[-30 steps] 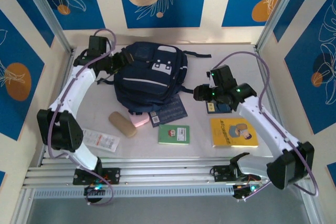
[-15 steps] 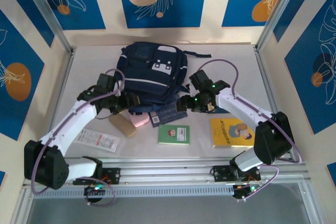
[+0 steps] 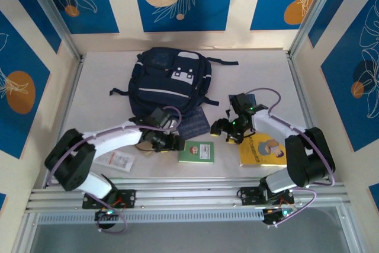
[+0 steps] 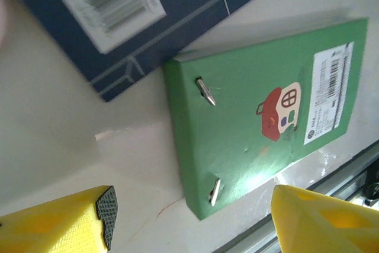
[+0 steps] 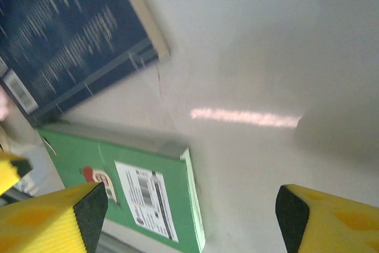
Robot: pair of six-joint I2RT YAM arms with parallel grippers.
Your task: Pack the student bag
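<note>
Both arms have swung away from the student bag point(image 3: 170, 84) in the last second and are now gathering over the loose things towards the near edge of the tabletop point(image 3: 260, 75); the bag itself is lying flat at the far middle, front patch up, well apart from either gripper, and I cannot tell whether its zip is open. The left gripper point(image 3: 172, 142), which was up by the bag's far left corner, is now hanging low just left of the green notebook point(image 3: 196, 151); in its wrist view the jaws are standing wide with nothing between them, and the notebook's corner is lying on the tabletop just beyond the gap. The right gripper point(image 3: 224, 127), which was just right of the bag, is now hovering just right of the navy booklet point(image 3: 194, 124) lying by the bag's near edge; its jaws are likewise spread wide and carrying nothing. A yellow book point(image 3: 265, 149) is lying beside the right arm, towards the near right corner. To me this is looking like the start of a pick: both grippers are closing in around the notebook; nothing seems packed yet; one is coming at it from each side.
</note>
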